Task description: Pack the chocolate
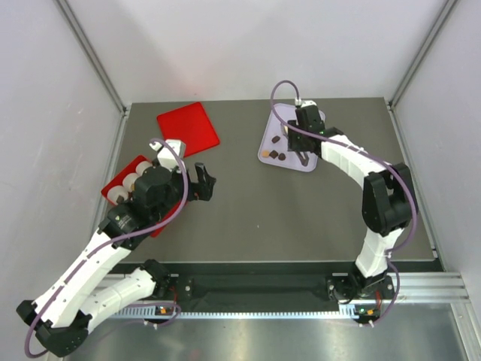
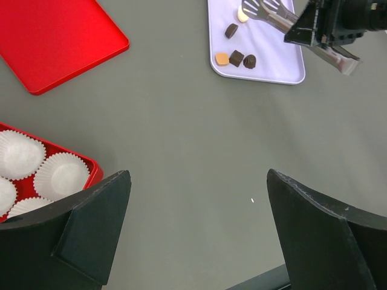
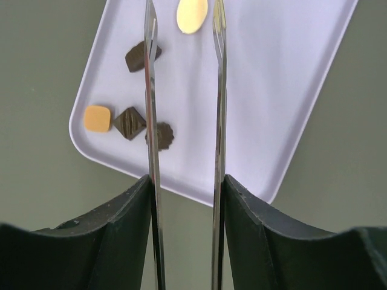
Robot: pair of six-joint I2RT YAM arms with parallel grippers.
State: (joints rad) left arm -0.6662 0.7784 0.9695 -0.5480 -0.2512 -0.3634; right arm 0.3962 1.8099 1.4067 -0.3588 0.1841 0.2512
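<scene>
1. Left tool [image 2: 198,187]: wide open, empty, above the worktop [image 2: 193,121] beside the red box [image 2: 91,172].
2. Right tool [image 3: 185,181]: clamped on metal tongs [image 3: 149,90], blades apart.
3. Chocolate [image 3: 130,122]: five pieces visible on the lavender tray [image 3: 278,90], by the tong blades.

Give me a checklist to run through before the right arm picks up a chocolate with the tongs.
1. Tongs gripped by the right gripper: ok.
2. Tong tips apart, holding nothing: ok.
3. Chocolates lying singly on the tray, none stacked: ok.
4. Tips straddle the pale piece: ok sideways; height above it, cannot tell.
5. Box open, lid set aside, visible cups empty: ok.
6. Left gripper open and away from the tray: ok.
</scene>
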